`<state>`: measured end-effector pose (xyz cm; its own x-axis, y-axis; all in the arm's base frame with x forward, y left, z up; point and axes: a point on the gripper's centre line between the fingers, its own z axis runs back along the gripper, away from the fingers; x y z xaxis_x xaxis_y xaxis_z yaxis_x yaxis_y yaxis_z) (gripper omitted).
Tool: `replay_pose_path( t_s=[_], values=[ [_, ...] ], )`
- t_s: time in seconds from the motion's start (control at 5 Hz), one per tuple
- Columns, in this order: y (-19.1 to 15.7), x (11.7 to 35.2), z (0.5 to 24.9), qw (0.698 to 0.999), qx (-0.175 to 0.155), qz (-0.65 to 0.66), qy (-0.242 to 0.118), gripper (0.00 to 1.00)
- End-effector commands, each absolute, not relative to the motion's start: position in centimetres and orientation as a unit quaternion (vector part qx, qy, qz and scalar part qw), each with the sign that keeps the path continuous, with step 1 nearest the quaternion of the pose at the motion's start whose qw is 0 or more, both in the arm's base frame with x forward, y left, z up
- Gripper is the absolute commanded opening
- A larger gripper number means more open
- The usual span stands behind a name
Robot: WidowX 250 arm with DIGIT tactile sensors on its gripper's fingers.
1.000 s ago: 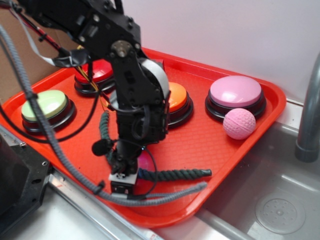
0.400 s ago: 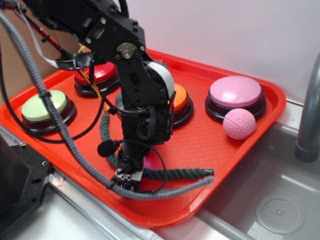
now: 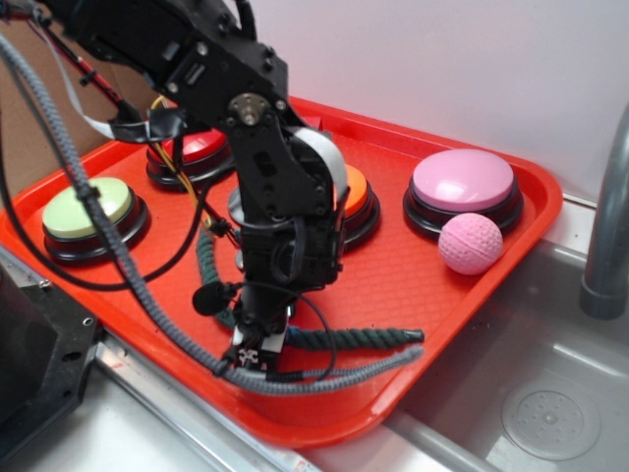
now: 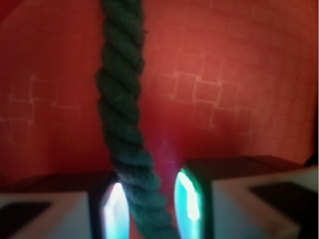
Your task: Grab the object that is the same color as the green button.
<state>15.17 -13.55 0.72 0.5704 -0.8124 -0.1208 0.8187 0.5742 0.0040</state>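
Observation:
The object, a dark green twisted rope (image 3: 354,339), lies on the red tray (image 3: 423,285) near its front edge and curves up to the left behind the arm. My gripper (image 3: 257,354) points down onto it. In the wrist view the rope (image 4: 122,99) runs between the fingers of my gripper (image 4: 149,204). The left pad (image 4: 115,209) touches the rope, while a gap shows between the rope and the right pad (image 4: 188,199). The jaws stand open around the rope. The green button (image 3: 88,208) sits at the tray's left end.
On the tray are a red button (image 3: 192,147), an orange button (image 3: 352,192), a pink button (image 3: 462,182) and a pink ball (image 3: 470,243). My grey braided cable (image 3: 324,379) loops along the front rim. A metal sink (image 3: 550,393) and a grey pipe (image 3: 609,216) stand at the right.
The arm has shifted a little to the right along the tray's front, and the gripper has come down over the rope.

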Motion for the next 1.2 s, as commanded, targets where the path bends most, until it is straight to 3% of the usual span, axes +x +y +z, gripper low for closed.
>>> replay_pose_path(
  t_s=[0.0, 0.2, 0.4, 0.6, 0.8, 1.0],
  values=[
    [-13.3, 13.4, 0.6, 0.896, 0.039, -0.439, 0.05, 0.0],
    [-12.7, 13.5, 3.2, 0.909, 0.038, -0.416, 0.004, 0.0],
    [-11.6, 13.2, 8.3, 0.94, 0.034, -0.339, 0.008, 0.0],
    [-10.7, 11.2, 13.2, 0.974, 0.055, -0.218, 0.012, 0.0],
    [-10.4, 8.9, 18.1, 0.995, 0.023, -0.095, -0.018, 0.0],
    [-10.8, 8.1, 23.0, 0.999, 0.006, -0.031, -0.037, 0.0]
  ],
)
